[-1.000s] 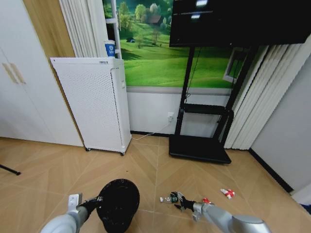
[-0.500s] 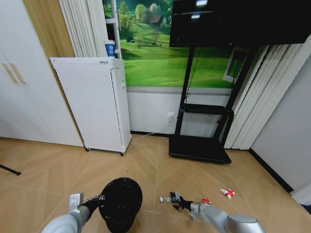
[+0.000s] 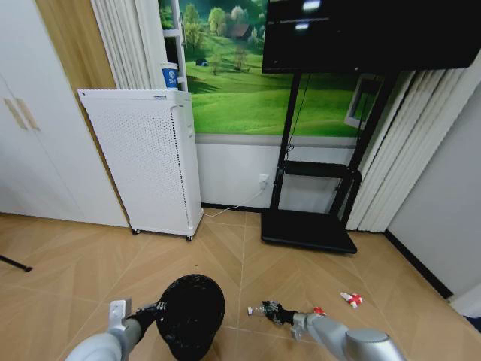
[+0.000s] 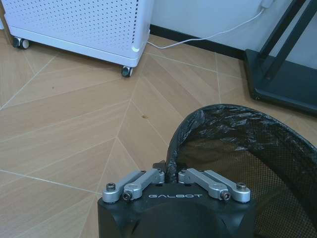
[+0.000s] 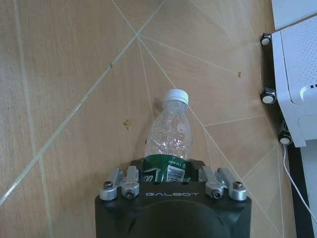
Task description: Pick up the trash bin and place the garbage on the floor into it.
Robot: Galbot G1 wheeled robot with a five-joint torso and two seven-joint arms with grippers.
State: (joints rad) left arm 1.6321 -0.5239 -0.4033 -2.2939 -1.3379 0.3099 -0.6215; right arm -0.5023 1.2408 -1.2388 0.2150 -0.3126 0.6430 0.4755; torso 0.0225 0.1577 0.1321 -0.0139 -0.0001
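Observation:
The black mesh trash bin (image 3: pixel 192 314) stands on the wood floor, lined with a black bag. My left gripper (image 3: pixel 156 309) is shut on its near rim, as the left wrist view shows (image 4: pixel 171 172) with the trash bin (image 4: pixel 247 148) just beyond. To its right lies a clear bottle with a green label (image 3: pixel 259 308). My right gripper (image 3: pixel 272 309) is open with its fingers on either side of the label; in the right wrist view the bottle (image 5: pixel 170 130) lies flat on the floor between them, at the right gripper (image 5: pixel 167 166). Two red-and-white wrappers (image 3: pixel 351 299) (image 3: pixel 319 310) lie farther right.
A tall white perforated appliance (image 3: pixel 146 158) on castors stands at the back left, with a white cable along the wall. A black screen stand (image 3: pixel 308 229) has its base plate on the floor at the back centre. Open floor lies between these and the bin.
My right gripper has slid left along the floor so that its fingers now sit around the bottle. The bin and the left gripper have shifted slightly right. The bottle has not moved.

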